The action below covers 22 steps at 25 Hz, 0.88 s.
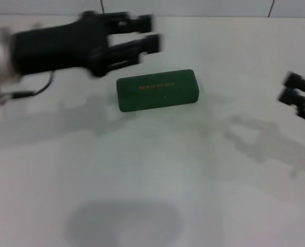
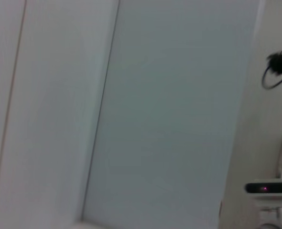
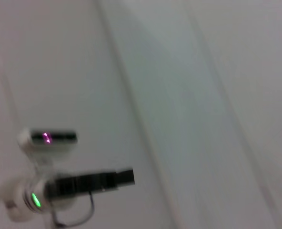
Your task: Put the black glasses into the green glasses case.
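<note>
The green glasses case lies shut on the white table, its lid up with a line of small gold lettering running along it, and it sits just below and slightly ahead of the tips of the left pincer in the head view. The left gripper hangs above the table's far side, reaching in from the robot's left with its two black fingers spread apart and nothing between them; the case is near those tips but not touching them. A thin cable loops off the back of that arm by a green light. The right gripper shows only at the edge of the head view, well apart from the case on its other side, its two fingers parted with nothing between them. The black glasses cannot be made out in any view. In the right wrist view the left gripper appears farther off, seen side-on against pale surfaces.
</note>
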Each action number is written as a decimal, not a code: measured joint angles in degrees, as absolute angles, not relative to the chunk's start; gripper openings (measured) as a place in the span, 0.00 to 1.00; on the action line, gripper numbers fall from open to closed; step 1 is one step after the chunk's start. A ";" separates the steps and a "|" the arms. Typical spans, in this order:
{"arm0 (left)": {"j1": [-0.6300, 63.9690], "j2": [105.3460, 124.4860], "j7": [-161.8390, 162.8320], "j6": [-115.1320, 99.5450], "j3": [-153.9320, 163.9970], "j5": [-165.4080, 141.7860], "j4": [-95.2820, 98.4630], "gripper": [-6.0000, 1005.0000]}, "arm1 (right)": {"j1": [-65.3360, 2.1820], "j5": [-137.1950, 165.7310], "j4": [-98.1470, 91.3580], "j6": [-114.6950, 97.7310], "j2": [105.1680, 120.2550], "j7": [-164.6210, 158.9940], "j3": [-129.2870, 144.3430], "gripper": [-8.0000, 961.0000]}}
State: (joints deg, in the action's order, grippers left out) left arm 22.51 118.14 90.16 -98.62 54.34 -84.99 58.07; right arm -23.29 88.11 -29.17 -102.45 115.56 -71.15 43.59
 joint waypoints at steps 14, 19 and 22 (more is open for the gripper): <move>21.62 113.43 69.48 -105.53 51.90 -91.44 35.88 0.49 | -38.96 88.07 -28.20 -95.12 116.20 -80.38 63.43 0.76; 20.60 113.58 68.47 -106.52 51.82 -92.44 36.02 0.49 | -38.60 84.38 -28.13 -94.68 116.19 -80.37 67.52 0.84; 20.50 113.68 68.26 -107.36 51.77 -93.73 36.26 0.49 | -37.86 83.51 -28.13 -94.72 116.19 -79.96 68.57 0.84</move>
State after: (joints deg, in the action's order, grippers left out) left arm 20.50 113.68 68.26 -107.36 51.77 -93.73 36.26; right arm -37.86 83.51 -28.12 -94.72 116.19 -79.96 68.57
